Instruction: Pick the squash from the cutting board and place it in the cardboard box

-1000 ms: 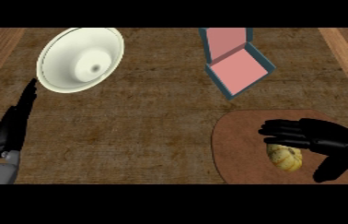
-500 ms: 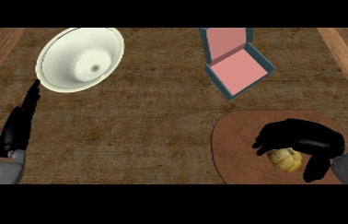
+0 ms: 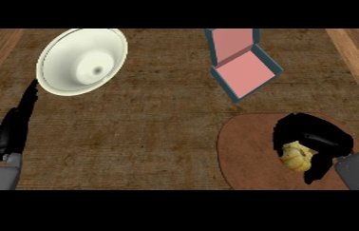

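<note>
Yellow squash [image 3: 296, 158] sits on the round cutting board [image 3: 245, 154], right hand [image 3: 312, 139] curled round it.
Close your fingers evenly, lift straight, then carry toward the pink-lined cardboard box [image 3: 242, 73].

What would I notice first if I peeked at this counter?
Probably the black right robot hand at the lower right, curled over a lumpy yellow squash on the round brown cutting board. Next, the big cream bowl at the upper left, and the open box with a pink inside and blue-grey walls at the top, right of middle.
</note>
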Controlling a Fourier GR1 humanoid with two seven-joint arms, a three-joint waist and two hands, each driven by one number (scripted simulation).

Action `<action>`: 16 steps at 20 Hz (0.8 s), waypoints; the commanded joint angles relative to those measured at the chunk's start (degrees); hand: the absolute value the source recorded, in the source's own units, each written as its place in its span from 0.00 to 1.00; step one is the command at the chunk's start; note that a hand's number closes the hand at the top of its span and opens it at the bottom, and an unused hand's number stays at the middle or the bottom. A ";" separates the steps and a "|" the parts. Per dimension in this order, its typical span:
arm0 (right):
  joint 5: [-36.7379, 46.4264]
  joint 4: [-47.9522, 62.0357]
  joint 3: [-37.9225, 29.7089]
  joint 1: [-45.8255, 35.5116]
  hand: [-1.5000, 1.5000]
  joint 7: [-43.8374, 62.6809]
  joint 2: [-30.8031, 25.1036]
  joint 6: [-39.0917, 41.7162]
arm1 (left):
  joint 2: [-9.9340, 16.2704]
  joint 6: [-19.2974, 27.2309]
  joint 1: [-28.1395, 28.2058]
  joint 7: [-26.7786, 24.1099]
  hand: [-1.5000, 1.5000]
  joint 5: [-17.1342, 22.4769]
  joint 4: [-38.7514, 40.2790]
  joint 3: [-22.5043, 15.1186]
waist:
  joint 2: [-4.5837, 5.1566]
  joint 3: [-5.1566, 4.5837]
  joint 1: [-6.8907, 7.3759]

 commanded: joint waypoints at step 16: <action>0.65 5.31 -26.32 -6.59 1.00 40.38 -8.68 -16.88 | -3.09 2.57 1.84 1.03 0.50 -2.64 -2.09 -0.87 | -0.11 0.53 -0.40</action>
